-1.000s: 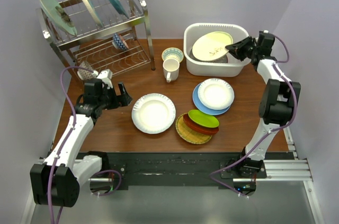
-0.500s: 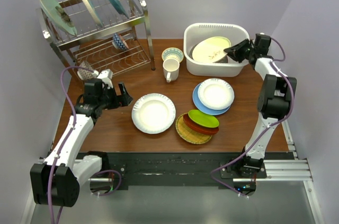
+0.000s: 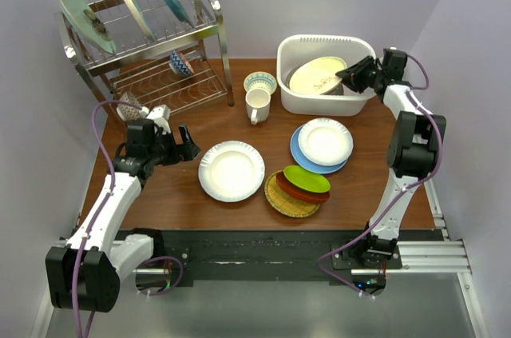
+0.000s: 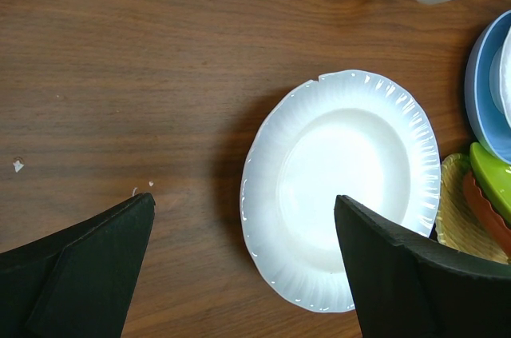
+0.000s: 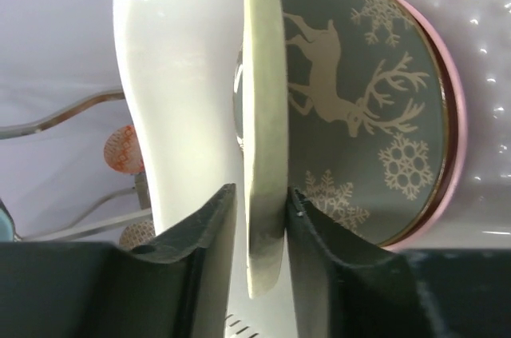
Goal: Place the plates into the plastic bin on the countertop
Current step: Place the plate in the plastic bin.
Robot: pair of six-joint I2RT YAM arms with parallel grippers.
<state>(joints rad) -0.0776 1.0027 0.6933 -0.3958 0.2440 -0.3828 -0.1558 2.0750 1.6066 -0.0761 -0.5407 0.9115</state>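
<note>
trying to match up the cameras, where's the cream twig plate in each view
top external: the cream plate sits tilted in the plastic bin, upper right, by the right gripper.
left wrist: not in it.
right wrist: the plate runs edge-on down the centre, between the gripper's fingers, with the deer plate behind it.
shared landmark: the bin's white wall, seen in the top and right wrist views only.

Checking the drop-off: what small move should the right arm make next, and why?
Probably open the right gripper to release: it pinches the cream plate, tilted inside the plastic bin, just above the deer plate.
</note>
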